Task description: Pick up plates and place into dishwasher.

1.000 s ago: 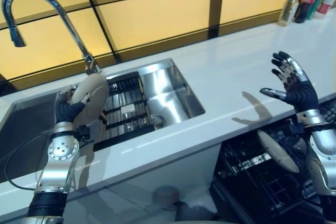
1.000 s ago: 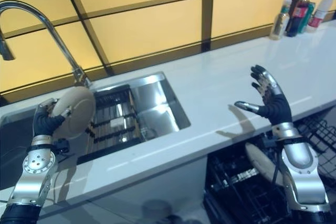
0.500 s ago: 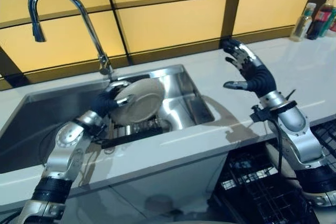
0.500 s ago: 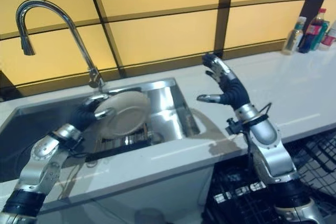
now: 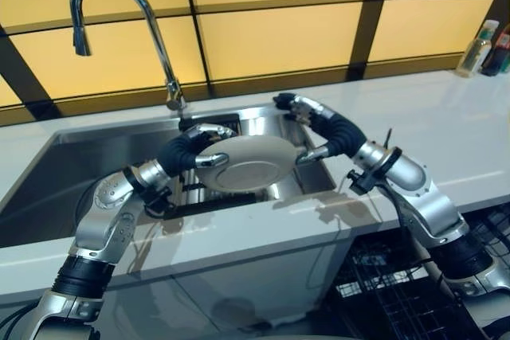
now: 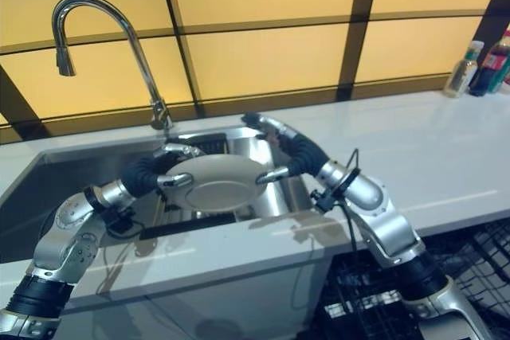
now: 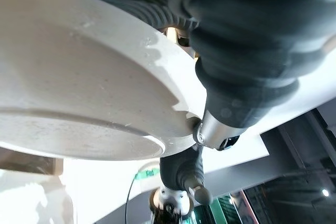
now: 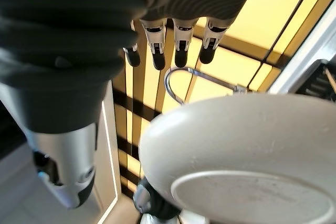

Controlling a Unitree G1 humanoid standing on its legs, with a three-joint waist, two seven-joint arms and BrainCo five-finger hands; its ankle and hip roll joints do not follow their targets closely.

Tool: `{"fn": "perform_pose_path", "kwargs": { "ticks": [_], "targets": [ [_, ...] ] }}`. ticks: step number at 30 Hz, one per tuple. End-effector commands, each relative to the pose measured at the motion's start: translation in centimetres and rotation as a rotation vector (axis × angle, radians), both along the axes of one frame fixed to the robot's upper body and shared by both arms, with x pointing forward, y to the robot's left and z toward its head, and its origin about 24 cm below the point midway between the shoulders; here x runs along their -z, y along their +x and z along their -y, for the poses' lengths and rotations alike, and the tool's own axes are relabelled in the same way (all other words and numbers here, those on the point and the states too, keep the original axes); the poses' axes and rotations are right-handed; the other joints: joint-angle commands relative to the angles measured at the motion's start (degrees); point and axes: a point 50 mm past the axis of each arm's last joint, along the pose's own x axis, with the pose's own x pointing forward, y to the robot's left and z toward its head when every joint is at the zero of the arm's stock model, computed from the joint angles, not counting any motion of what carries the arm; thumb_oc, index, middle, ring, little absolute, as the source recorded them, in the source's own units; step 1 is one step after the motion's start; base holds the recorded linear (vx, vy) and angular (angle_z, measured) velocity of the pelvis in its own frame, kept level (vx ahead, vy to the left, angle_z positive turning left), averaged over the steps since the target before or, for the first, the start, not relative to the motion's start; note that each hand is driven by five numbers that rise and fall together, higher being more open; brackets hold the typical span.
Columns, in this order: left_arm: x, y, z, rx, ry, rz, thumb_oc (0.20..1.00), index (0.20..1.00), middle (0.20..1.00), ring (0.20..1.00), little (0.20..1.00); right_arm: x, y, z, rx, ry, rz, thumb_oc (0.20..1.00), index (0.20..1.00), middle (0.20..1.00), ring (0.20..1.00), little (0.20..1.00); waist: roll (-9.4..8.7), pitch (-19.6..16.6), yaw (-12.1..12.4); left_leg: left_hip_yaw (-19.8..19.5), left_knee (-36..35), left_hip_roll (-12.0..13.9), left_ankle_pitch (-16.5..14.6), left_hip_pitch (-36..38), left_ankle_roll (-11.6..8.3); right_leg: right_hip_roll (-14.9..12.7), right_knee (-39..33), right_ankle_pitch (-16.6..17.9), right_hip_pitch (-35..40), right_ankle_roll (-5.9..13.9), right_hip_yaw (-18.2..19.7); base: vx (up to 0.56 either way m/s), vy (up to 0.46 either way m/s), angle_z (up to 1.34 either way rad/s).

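1. Over the sink (image 5: 48,197), the left robot hand (image 5: 191,149) grips a white plate (image 5: 251,163).
2. Beside its far rim, the right robot hand (image 5: 319,121) waits with fingers spread.
3. Handover looks underway; the dishwasher rack (image 5: 382,284) awaits.

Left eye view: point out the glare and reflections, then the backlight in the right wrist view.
Left eye view: bright highlights streak the faucet and the sink's steel back wall; the white counter shows a sheen. Right wrist view: glowing yellow wall panels backlight the right hand, its fingers and the plate.
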Motion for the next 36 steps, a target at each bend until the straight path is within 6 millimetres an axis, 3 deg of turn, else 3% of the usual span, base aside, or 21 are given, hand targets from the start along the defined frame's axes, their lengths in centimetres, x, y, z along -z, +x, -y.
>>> {"fn": "perform_pose_path", "kwargs": {
  "ticks": [1,6,14,19,26,27,28,29,36],
  "targets": [
    [-3.8,0.6,1.0,0.089,0.018,0.125,0.200,0.200,0.200,0.200,0.200,-2.8,0.4,-0.9,-0.041,-0.011,0.068,1.000,1.000,1.000,1.000,1.000,-2.45,-2.91,0.75,0.57,0.63,-1.80,-1.81,-3.98,0.30,-1.67,1.75,-8.22,2.76,2.99,-1.30,0.00,0.000,0.00],
    [-4.1,0.6,1.2,0.076,-0.020,0.136,0.200,0.200,0.200,0.200,0.200,-1.1,0.3,-1.6,-0.092,-0.085,-0.008,1.000,1.000,1.000,1.000,1.000,-2.85,-2.81,0.85,0.85,0.56,-1.81,-1.63,-4.20,0.41,-1.72,1.81,-8.11,2.51,2.98,-1.50,-0.01,-0.005,0.03],
    [-3.1,0.6,1.7,0.090,-0.016,0.122,0.200,0.200,0.200,0.200,0.200,-0.7,-0.8,-4.3,-0.178,-0.149,0.021,1.000,1.000,1.000,1.000,1.000,-2.89,-2.74,1.30,0.47,-0.14,-1.93,-1.19,-4.16,0.44,-1.68,1.38,-7.95,2.76,3.01,-1.87,0.00,-0.006,0.02],
    [-3.3,0.5,1.3,0.072,-0.012,0.118,0.200,0.200,0.200,0.200,0.200,1.0,0.0,-3.0,-0.084,-0.366,-0.036,1.000,1.000,1.000,1.000,1.000,-3.30,-2.58,1.36,0.86,-0.21,-1.79,-0.86,-4.41,0.29,-1.76,1.67,-7.91,2.55,3.07,-2.26,0.00,0.003,0.01],
    [-3.3,0.5,1.0,0.063,-0.010,0.124,0.200,0.200,0.200,0.200,0.200,1.2,0.4,-2.5,-0.059,-0.354,-0.106,1.000,1.000,1.000,1.000,1.000,-3.87,-2.24,1.20,0.88,-0.24,-1.88,-0.76,-4.28,0.33,-1.62,1.89,-7.79,2.49,2.93,-2.19,-0.01,-0.009,0.02],
    [-3.1,0.5,0.9,0.062,-0.011,0.121,0.200,0.200,0.200,0.200,0.200,1.4,0.5,-2.6,-0.058,-0.358,-0.114,0.840,0.840,0.840,0.840,0.840,-3.81,-2.26,1.19,0.96,-0.29,-1.86,-0.78,-4.20,0.34,-1.62,1.81,-7.73,2.54,2.95,-2.19,0.00,0.000,0.00],
    [-3.1,0.6,0.9,0.062,-0.011,0.118,0.200,0.200,0.200,0.200,0.200,1.6,0.5,-2.6,-0.053,-0.364,-0.124,0.555,0.555,0.555,0.555,0.555,-3.79,-2.29,1.21,0.95,-0.29,-1.87,-0.74,-4.18,0.36,-1.61,1.77,-7.70,2.58,2.94,-2.14,0.00,0.000,0.00],
    [-3.0,0.6,1.0,0.061,-0.012,0.115,0.200,0.200,0.200,0.200,0.200,1.7,0.5,-2.6,-0.050,-0.367,-0.130,0.200,0.200,0.200,0.200,0.200,-3.80,-2.33,1.20,1.02,-0.33,-1.83,-0.76,-4.12,0.36,-1.60,1.70,-7.69,2.64,2.94,-2.10,0.00,0.000,0.00],
    [-2.7,0.6,0.8,0.049,-0.022,0.098,0.200,0.200,0.200,0.200,0.200,2.6,0.5,-2.3,-0.028,-0.370,-0.171,0.200,0.200,0.200,0.200,0.200,-4.00,-2.42,1.08,1.26,-0.38,-1.79,-0.81,-4.03,0.40,-1.45,1.78,-7.70,2.54,3.01,-1.72,0.00,0.000,0.00]
  ]
}}
